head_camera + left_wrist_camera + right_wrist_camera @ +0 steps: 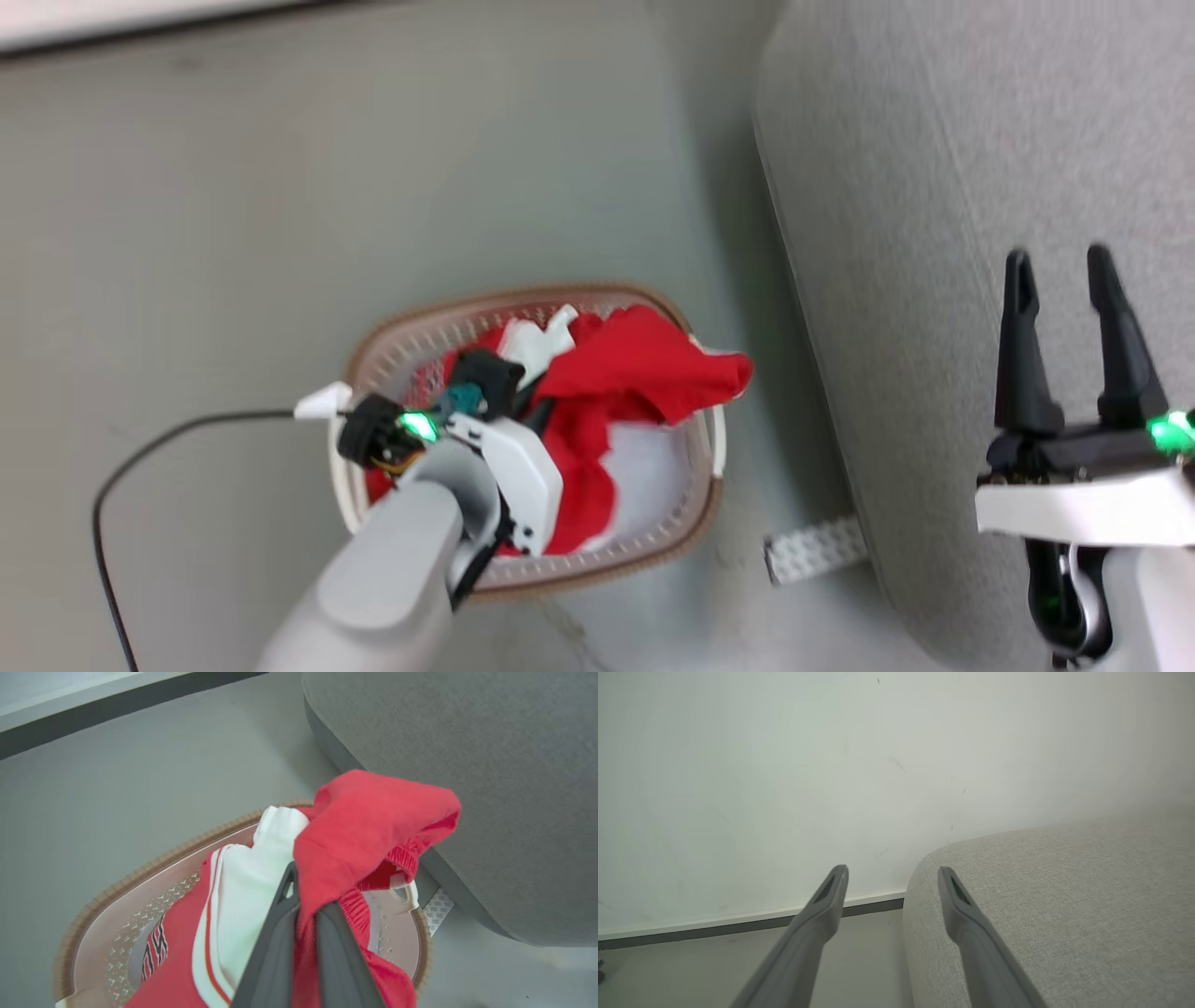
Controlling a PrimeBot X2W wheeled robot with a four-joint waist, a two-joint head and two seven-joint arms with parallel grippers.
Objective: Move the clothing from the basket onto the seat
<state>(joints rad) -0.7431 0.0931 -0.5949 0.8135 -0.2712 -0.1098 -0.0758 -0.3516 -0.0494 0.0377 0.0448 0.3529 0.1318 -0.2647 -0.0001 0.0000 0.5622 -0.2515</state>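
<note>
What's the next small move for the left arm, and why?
Probably a short lift straight up. The left gripper is shut on a red garment whose bunched fabric reaches past the laundry basket rim, with a red and white jersey lying under it. Raising it clear first should avoid dragging the basket before swinging toward the grey sofa beside it.

The basket (597, 565) sits on the floor (233, 187). The seat (934, 187) is just beside it, on the robot's right. The clothing (644, 373) lies in the basket, and one part reaches out past the rim toward the seat. The left end effector (306, 900) is over the basket, with some clothing between its fingers. The right end effector (1060, 271) is above the seat. A cable (187, 429) hangs from the left arm, left of the basket.
</note>
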